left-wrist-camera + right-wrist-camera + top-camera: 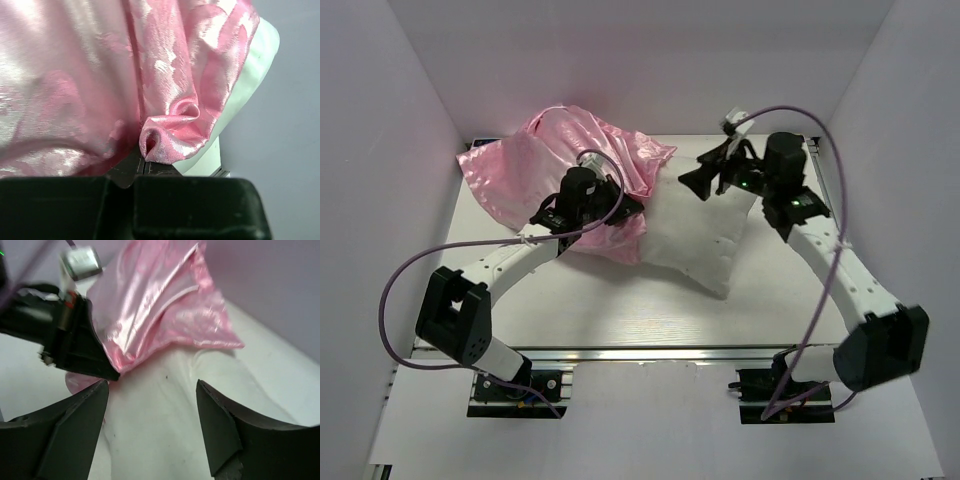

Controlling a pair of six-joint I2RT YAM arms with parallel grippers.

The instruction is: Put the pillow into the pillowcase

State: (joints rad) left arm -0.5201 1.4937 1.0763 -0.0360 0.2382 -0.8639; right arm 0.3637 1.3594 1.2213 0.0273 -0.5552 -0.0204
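Observation:
The pink satin pillowcase (555,160) lies bunched at the back left, its open end drawn over the left part of the white pillow (705,235). My left gripper (625,208) is shut on a fold of the pillowcase's edge (167,140), right beside the pillow (250,80). Above the pillow's bare back end, my right gripper (703,180) is open. Its fingers (75,425) straddle white pillow (155,440) with nothing held. The pillowcase (160,305) and the left gripper (75,345) lie just beyond them.
White walls (410,120) enclose the table on the left, back and right. A purple cable (395,285) loops out beside the left arm, and another (825,290) runs along the right arm. Bare table (620,310) lies between the pillow and the arm bases.

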